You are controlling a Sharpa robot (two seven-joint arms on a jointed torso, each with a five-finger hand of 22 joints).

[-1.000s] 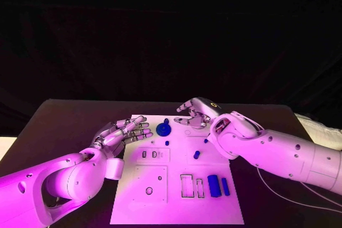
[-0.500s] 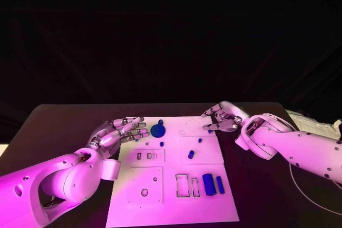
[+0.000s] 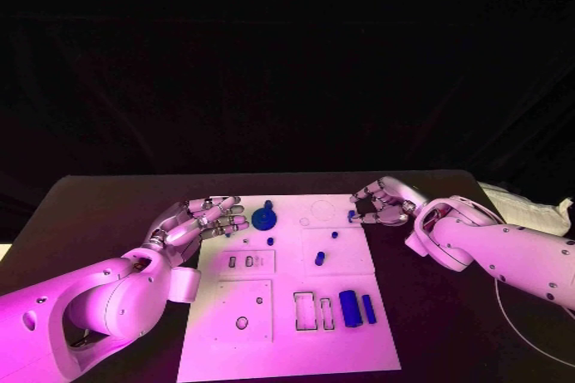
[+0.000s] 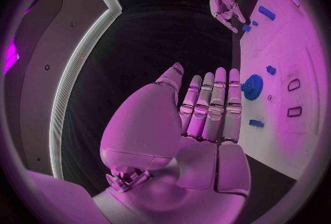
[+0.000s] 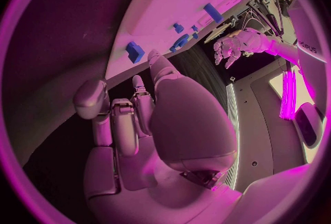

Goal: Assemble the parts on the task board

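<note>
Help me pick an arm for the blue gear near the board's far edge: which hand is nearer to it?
Left. The left hand has its fingers just beside the blue gear; the right hand is past the task board's opposite edge.

Open task board between flanking hands

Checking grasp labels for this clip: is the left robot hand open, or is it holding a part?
Open. The left robot hand has its fingers stretched out side by side with nothing between them, beside the blue gear on the task board.
</note>
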